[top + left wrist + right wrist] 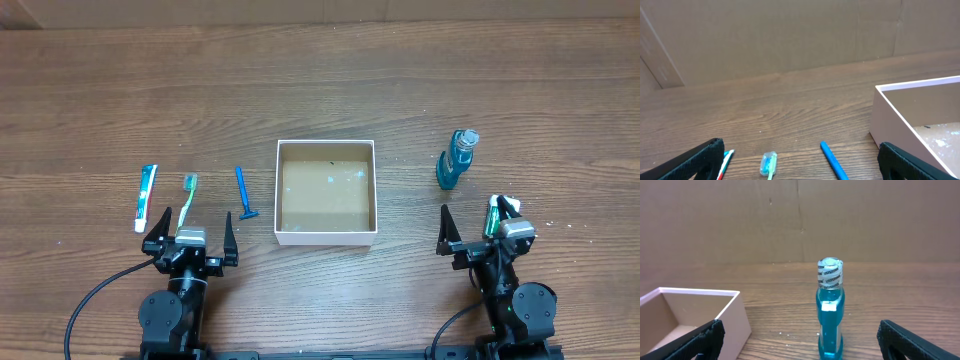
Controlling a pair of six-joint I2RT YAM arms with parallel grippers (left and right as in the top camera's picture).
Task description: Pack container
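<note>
both arms are folded low at the near edge of the tabletop [320, 80], one at each side, with the wrists pointed toward the far edge. the left tool [193, 233] is spread wide and nothing is gripped by it; the head end of a green toothbrush [187, 200] is seen just ahead of it, between the fingers. a toothpaste tube [146, 197] lies just left of the toothbrush and a blue razor [244, 192] just right of it. the container [325, 237] is set at the middle of the tabletop, between the two arms and beside the razor. the right tool [480, 228] is likewise spread wide and nothing is gripped. a blue mouthwash bottle [830, 315] stands upright ahead of it, right of the container. a green and white item [500, 208] is partly hidden at the right tool.
</note>
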